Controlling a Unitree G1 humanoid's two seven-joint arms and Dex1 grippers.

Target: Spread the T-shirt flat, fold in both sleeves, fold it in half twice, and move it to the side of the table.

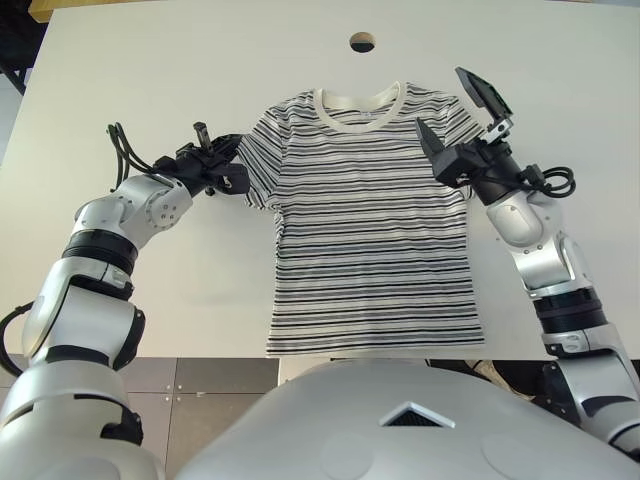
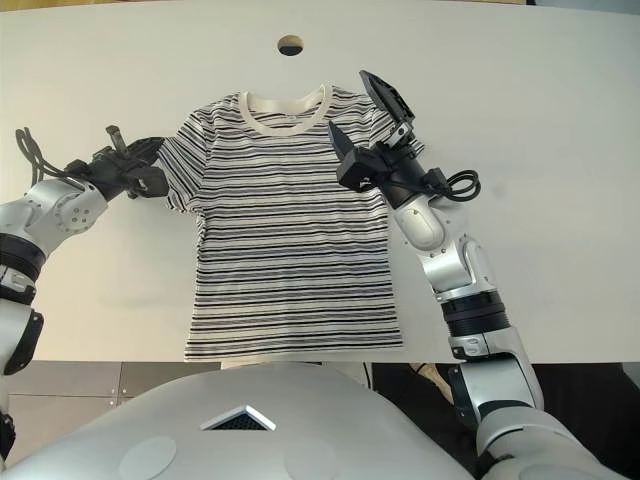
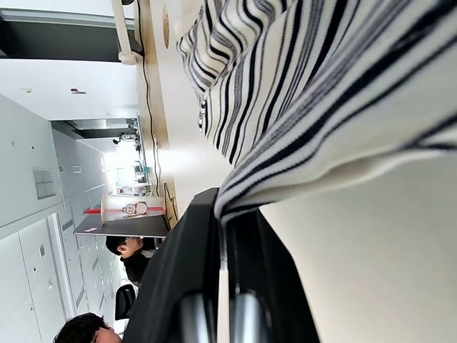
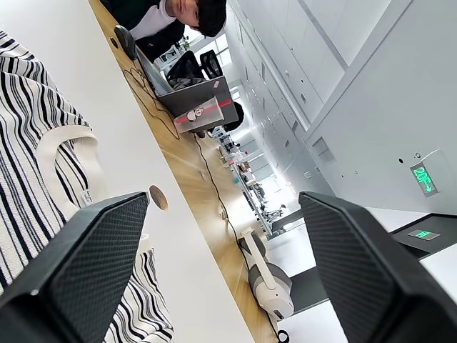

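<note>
1. A black-and-white striped T-shirt with a cream ribbed collar (image 1: 370, 230) lies spread flat, front up, on the white rectangular table (image 1: 150, 60). Its collar points away from the robot and its hem is close to the table's near edge
2. The left gripper (image 1: 230, 170) sits at the outer edge of the shirt's left sleeve (image 1: 258, 172), with its black fingers drawn narrow and pinching the sleeve's hem between them
3. The right gripper (image 1: 458, 118) hangs over the right sleeve (image 1: 452, 108) near the shoulder, its two black fingers spread wide
4. A small round hole (image 1: 362, 42) in the tabletop lies just beyond the collar, apart from the fabric
</note>
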